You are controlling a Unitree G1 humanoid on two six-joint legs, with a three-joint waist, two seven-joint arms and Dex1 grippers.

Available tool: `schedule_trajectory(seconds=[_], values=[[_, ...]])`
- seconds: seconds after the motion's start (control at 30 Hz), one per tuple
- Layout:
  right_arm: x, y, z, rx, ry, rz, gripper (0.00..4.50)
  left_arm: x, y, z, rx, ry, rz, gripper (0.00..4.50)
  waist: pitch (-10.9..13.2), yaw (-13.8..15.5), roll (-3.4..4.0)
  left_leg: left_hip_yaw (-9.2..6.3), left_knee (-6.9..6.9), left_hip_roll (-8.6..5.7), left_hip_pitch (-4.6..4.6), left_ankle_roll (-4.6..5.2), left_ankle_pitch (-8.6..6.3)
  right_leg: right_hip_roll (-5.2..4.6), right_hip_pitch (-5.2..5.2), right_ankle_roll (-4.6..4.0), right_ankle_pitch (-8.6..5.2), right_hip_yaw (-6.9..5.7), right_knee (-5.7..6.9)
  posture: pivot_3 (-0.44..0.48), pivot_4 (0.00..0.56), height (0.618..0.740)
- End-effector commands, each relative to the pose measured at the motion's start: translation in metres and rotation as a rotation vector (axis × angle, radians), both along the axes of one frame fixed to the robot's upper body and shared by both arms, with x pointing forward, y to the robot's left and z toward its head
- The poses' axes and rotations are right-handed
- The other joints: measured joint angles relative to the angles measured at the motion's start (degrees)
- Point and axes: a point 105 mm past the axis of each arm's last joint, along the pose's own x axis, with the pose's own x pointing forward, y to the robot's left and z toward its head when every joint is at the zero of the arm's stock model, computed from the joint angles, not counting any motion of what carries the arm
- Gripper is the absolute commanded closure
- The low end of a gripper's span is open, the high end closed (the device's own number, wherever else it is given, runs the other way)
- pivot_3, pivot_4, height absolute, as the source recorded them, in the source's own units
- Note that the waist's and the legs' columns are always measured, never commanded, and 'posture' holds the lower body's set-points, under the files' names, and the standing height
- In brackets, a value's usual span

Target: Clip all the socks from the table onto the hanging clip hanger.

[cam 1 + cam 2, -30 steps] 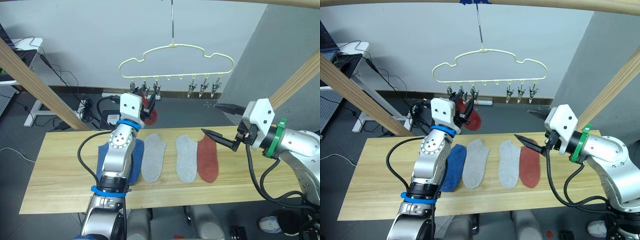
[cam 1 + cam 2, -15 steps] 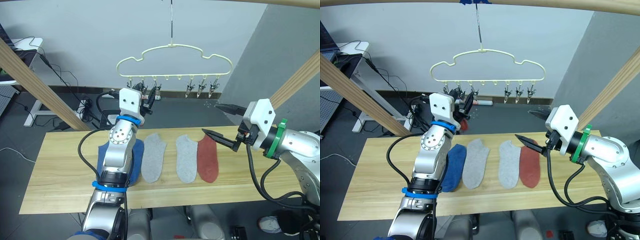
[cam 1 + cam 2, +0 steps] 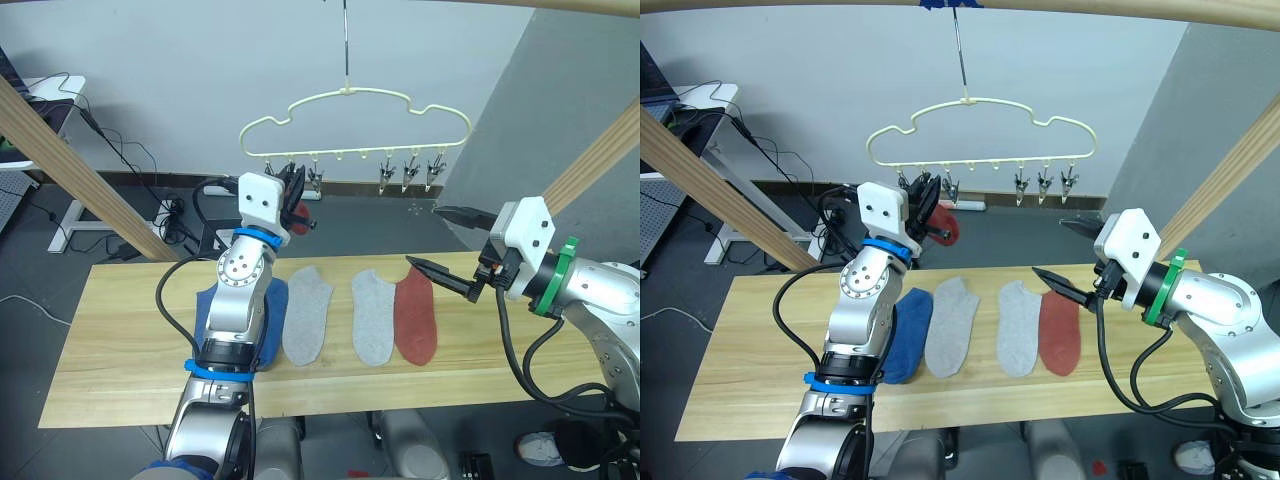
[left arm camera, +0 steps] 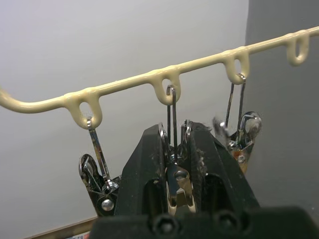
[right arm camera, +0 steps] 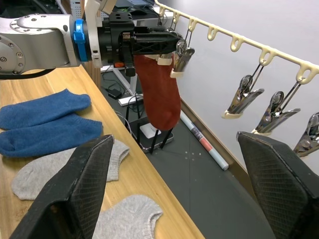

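A rust red sock (image 5: 158, 92) hung up at the clip hanger (image 3: 356, 118), by the second clip (image 4: 175, 179) from the robot's left. The left end effector (image 4: 174, 186) was squeezed around that clip, with only the clip between its black fingers. I could not tell which clip had bitten the sock.

Five more socks lay in a row on the table (image 3: 120, 350). There were two blue socks (image 5: 47, 124), partly behind the left arm. Next came one light grey sock (image 3: 306, 312), then another grey sock (image 3: 373, 315), then the other red sock (image 3: 415, 317) touching it.

The right end effector (image 3: 432, 240) hung above the table, just over the far end of the red sock there. Its fingers were wide apart and it held nothing.

So the job was at the second sock, I think. The other clips on the bar looked empty. Next, the left end effector likely needs to keep the clip squeezed open, while the right one fetches the red sock from the table. If the sock stays up, the robot can fetch another one.
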Motion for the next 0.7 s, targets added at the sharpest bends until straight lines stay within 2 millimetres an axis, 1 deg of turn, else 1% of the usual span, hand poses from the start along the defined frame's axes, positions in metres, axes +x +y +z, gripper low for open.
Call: schedule_trajectory(seconds=[0.03, 0.2, 0.27, 0.3, 0.4, 0.5, 0.57, 0.7], values=[[-0.005, 0.000, 0.004, -0.016, -0.034, 0.008, 0.33, -0.007, -0.003, 0.012, 0.030, -0.064, -0.014, 4.20, 0.0, 0.0, 0.00, 0.00, 0.00, 0.00, 0.00, 0.00, 0.00, 0.00, 0.00, 0.00, 0.00, 0.00, 0.00, -0.255, 0.312, 0.740], [0.000, -0.004, -0.011, -0.029, 0.010, -0.046, 0.33, -0.011, -0.002, 0.012, 0.035, -0.059, -0.035, 4.20, 0.0, 0.0, 0.00, -0.01, 0.00, 0.01, 0.00, 0.00, 0.00, 0.00, 0.00, 0.00, 0.00, -0.01, 0.01, -0.246, 0.311, 0.740], [0.005, -0.007, -0.017, -0.019, 0.032, -0.090, 0.00, -0.012, -0.002, 0.012, 0.032, -0.055, -0.045, 4.20, 0.0, 0.0, 0.00, 0.00, 0.00, 0.02, 0.00, 0.00, 0.00, 0.00, 0.00, 0.00, 0.00, 0.00, 0.01, -0.245, 0.308, 0.740], [0.009, -0.010, -0.022, -0.021, 0.051, -0.129, 0.00, -0.012, -0.002, 0.012, 0.031, -0.053, -0.048, 4.20, 0.0, 0.0, 0.00, 0.00, 0.01, 0.02, 0.00, 0.00, 0.00, 0.00, 0.00, 0.00, 0.00, 0.00, 0.01, -0.244, 0.308, 0.740], [0.023, -0.018, -0.047, -0.014, 0.133, -0.265, 0.00, -0.014, -0.002, 0.013, 0.033, -0.048, -0.062, 4.20, 0.0, 0.0, 0.00, -0.01, 0.03, 0.02, 0.00, 0.00, 0.00, 0.00, 0.00, 0.00, 0.00, 0.00, 0.04, -0.245, 0.308, 0.740], [0.034, -0.017, -0.066, 0.016, 0.174, -0.373, 0.00, -0.016, -0.002, 0.014, 0.041, -0.040, -0.079, 4.20, 0.0, 0.0, 0.00, -0.03, 0.02, 0.03, 0.01, 0.00, 0.00, 0.01, 0.00, 0.00, 0.00, -0.01, 0.08, -0.238, 0.310, 0.740], [0.046, -0.017, -0.086, 0.036, 0.195, -0.472, 0.00, -0.018, -0.003, 0.013, 0.053, -0.030, -0.099, 4.20, 0.0, 0.0, 0.01, -0.03, 0.02, 0.05, 0.01, -0.01, 0.01, 0.02, -0.01, 0.00, 0.00, 0.00, 0.09, -0.238, 0.309, 0.740], [0.059, -0.019, -0.118, 0.033, 0.227, -0.595, 0.00, -0.019, -0.003, 0.012, 0.059, -0.016, -0.114, 4.20, 0.0, 0.0, 0.03, 0.00, 0.04, 0.07, 0.02, -0.01, 0.01, -0.03, -0.03, 0.00, 0.00, 0.03, 0.13, -0.222, 0.312, 0.740]])
